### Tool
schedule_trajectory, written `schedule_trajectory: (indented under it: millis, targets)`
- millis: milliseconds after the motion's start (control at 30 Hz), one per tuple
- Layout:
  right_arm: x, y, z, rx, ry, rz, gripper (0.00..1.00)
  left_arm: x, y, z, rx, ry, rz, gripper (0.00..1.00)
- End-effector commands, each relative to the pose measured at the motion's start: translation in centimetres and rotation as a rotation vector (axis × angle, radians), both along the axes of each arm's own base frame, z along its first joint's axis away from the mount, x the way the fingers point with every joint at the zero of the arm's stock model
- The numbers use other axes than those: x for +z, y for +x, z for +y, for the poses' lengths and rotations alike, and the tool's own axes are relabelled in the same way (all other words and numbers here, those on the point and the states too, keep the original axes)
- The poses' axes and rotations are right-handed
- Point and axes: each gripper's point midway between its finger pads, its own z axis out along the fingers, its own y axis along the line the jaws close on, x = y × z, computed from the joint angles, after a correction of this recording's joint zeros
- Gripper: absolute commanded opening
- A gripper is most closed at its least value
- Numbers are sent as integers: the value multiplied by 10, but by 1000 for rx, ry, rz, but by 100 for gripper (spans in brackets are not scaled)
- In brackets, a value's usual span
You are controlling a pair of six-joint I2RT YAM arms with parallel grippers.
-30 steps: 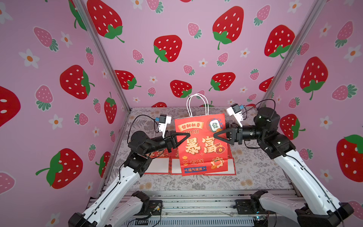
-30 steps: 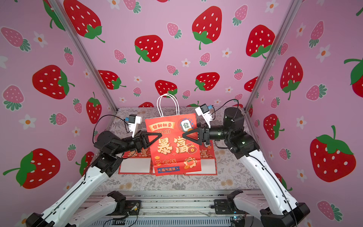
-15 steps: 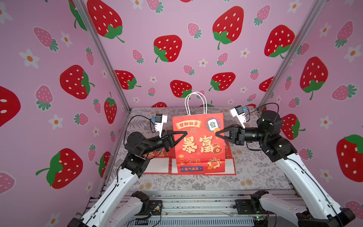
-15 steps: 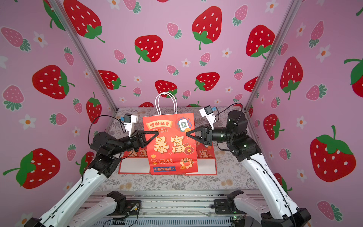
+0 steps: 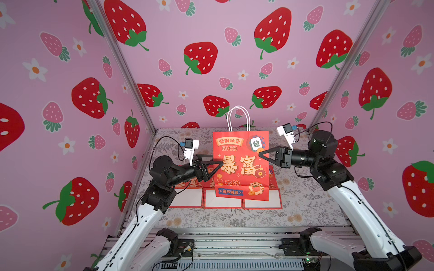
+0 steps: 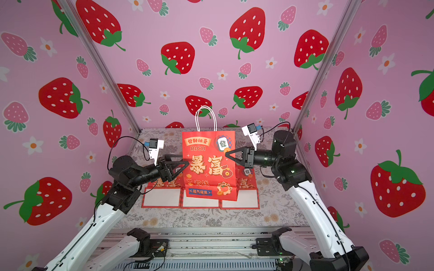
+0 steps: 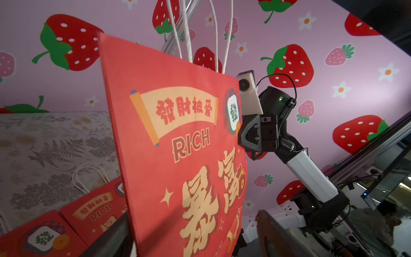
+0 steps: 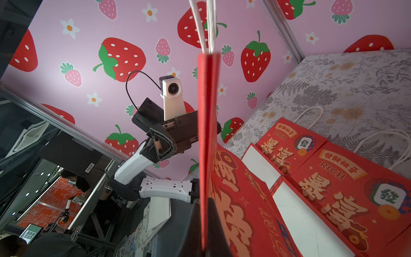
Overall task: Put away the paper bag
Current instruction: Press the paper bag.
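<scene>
The red paper bag with white cord handles is folded flat and stands upright above the table's middle. My right gripper is shut on its right edge; in the right wrist view the folded edge runs down between the closed jaws of the right gripper. My left gripper is open at the bag's left edge. In the left wrist view the bag passes between the spread jaws of the left gripper. Whether the bag's bottom touches anything I cannot tell.
Three more flat red bags lie side by side on the floral tablecloth below the upright bag, white bottoms toward the front. Pink strawberry walls close in three sides. A metal rail runs along the front.
The right gripper has shut on the bag's right edge. The left gripper, shut on the left edge before, has opened. The bag now stands straighter.
</scene>
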Motion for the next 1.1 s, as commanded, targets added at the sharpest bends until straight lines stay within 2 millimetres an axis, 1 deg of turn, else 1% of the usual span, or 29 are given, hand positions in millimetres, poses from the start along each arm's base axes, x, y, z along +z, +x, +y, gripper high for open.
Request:
schedule_trajectory:
  millis: [0, 133, 367, 500, 633, 767, 933, 1067]
  targets:
    - [11, 2, -3, -28, 31, -20, 0, 12, -3, 6, 24, 18, -49, 93]
    - [14, 4, -5, -54, 39, -46, 0, 7, 2, 12, 54, 37, -41, 99]
    - [19, 1, -5, -34, 49, -63, 0, 0, 8, 11, 12, 0, -4, 100]
    - [22, 1, -11, -19, 51, -63, 0, 9, 5, 8, -28, -46, -9, 100]
    - [21, 3, -19, -10, 54, -55, 0, 12, 0, 3, -83, -69, -3, 100]
    - [26, 3, -19, 31, 66, -58, 0, 12, 0, 1, -108, -76, 0, 100]
    - [39, -6, -17, 104, 105, -67, 0, 9, 5, -3, -136, -94, 14, 99]
    - [44, -18, -16, 156, 120, -74, 0, 6, 8, -9, -153, -105, 20, 100]
